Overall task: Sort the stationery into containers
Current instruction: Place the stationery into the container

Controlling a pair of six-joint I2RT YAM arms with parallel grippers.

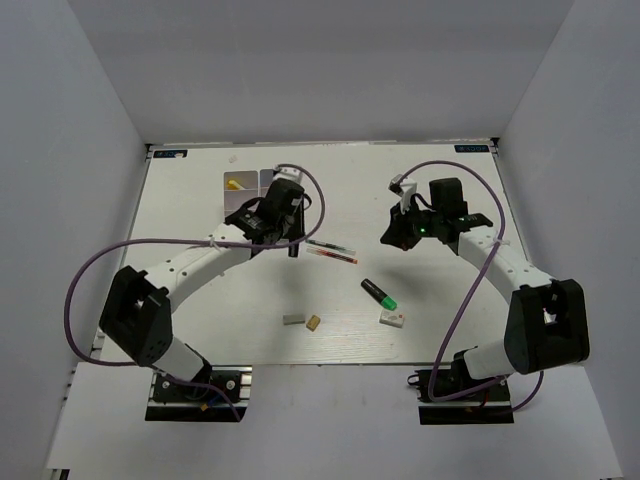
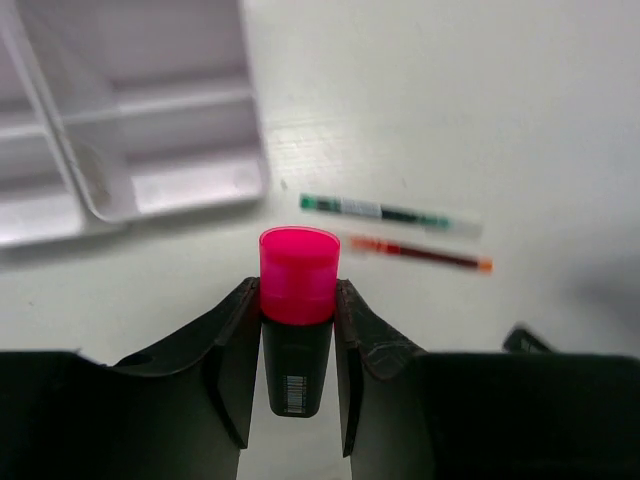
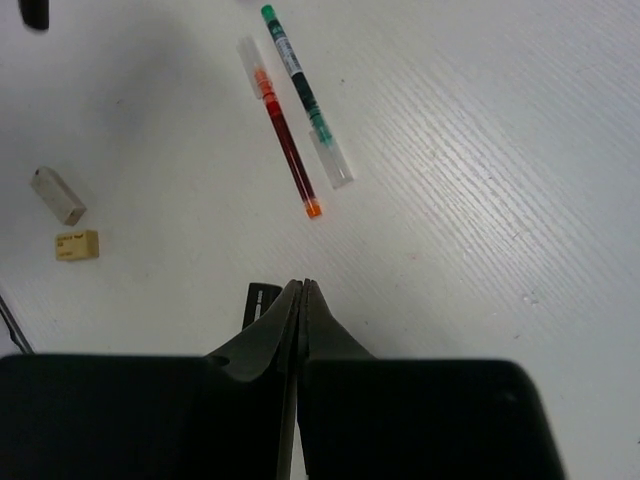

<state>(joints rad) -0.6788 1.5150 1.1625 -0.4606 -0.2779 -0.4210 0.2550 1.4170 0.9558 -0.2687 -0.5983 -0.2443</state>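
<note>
My left gripper [image 1: 291, 248] is shut on a black highlighter with a pink cap [image 2: 298, 275], held upright above the table, cap away from the wrist. The white organiser [image 2: 150, 190] lies just to its far left; in the top view the organiser [image 1: 228, 176] is mostly hidden under the left arm, with a yellow-tipped item [image 1: 233, 184] in one compartment. My right gripper [image 3: 303, 290] is shut and empty, above the table near the black end of the green-capped highlighter [image 1: 379, 293]. A green pen [image 3: 305, 95] and a red pen [image 3: 285, 140] lie side by side between the arms.
A grey eraser [image 1: 293, 319] and a tan eraser [image 1: 314, 322] lie near the front middle. A white eraser [image 1: 393, 318] lies by the green-capped highlighter. White walls enclose the table on three sides.
</note>
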